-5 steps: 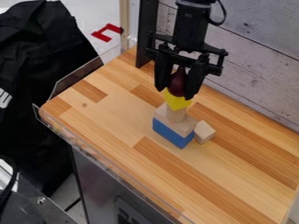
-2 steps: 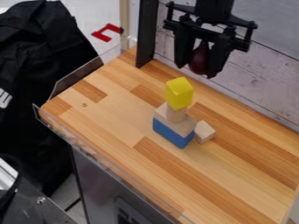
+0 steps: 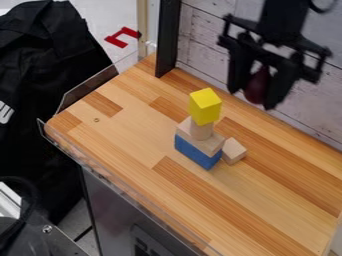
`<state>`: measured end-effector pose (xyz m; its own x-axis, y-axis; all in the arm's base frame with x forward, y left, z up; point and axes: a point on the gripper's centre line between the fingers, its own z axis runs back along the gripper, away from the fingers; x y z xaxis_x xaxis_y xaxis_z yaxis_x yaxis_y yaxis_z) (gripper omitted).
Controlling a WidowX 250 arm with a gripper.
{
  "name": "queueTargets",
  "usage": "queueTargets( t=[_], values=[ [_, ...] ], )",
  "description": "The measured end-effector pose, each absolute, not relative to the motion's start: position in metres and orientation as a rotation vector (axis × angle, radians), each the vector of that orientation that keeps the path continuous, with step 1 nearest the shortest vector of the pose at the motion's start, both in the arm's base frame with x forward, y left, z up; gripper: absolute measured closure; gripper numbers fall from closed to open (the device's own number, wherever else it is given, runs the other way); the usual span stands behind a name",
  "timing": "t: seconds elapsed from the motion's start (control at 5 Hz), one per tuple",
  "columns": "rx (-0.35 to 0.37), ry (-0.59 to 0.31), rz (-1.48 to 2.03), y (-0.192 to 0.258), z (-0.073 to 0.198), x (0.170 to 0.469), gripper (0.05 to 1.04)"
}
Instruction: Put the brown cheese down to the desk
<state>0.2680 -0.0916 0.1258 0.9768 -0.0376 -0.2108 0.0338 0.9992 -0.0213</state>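
1. The brown piece was dark reddish brown and rounded, with a smooth-looking surface; its upper part and sides were partly hidden by the gripper.
2. It was up in the air, between the fingers of the gripper, in the upper right of the camera view, apart from the stacked blocks.
3. The gripper was closed around the brown piece, its two fingers parted by the width of that piece.
4. The black arm came in from the top edge, and the gripper hung downward with a slight tilt, in front of the wall of pale, worn planks.
5. The desk had a top of light and darker wooden strips, with a clear rim along part of its edge.
6. On it stood a stack: a blue block at the bottom, a flat pale wooden block above it, then a wooden cylinder, and a yellow block on top.
7. A small wooden block lay just beside the base of the stack.
8. A black post rose at the back of the desk.
9. Beyond the desk, black fabric filled much of the left side, and a red bracket-shaped thing lay on a pale surface.
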Motion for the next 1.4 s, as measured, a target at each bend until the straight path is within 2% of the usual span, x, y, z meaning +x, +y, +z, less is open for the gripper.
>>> queueTargets(
  t=[0.6,1.4],
  values=[
    [-0.065,0.271,-0.125,-0.136,0.090,0.250,0.502],
    [-0.077,0.357,-0.029,-0.121,0.020,0.259,0.502]
  ],
)
